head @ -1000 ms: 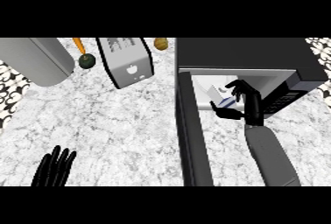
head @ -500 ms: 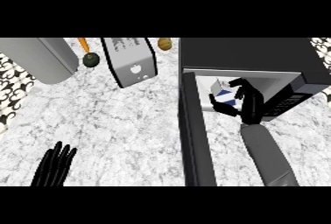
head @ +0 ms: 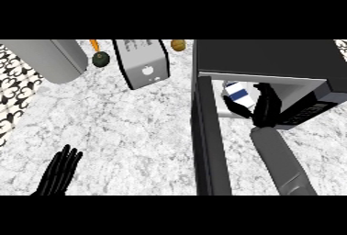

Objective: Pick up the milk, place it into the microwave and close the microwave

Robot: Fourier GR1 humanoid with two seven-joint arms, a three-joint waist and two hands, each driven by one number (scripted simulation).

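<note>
right hand (head: 263, 106) reaches into the open microwave (head: 271, 57), its fingers and thumb curled about the milk (head: 237, 92), which sits inside the cavity just left and far of the palm. the carton's long axis runs near-to-far, tilted slightly. left of the hand, the microwave door (head: 205, 142) stands swung out toward the near edge, so the right hand is the closer one to it. left hand (head: 59, 170) rests with straight fingers, near left on the counter (head: 122, 128).

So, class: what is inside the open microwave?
Inside the microwave sits the milk, a white carton with a blue band, with the right hand beside it. The hand covers the carton's right side and the cavity behind.
</note>
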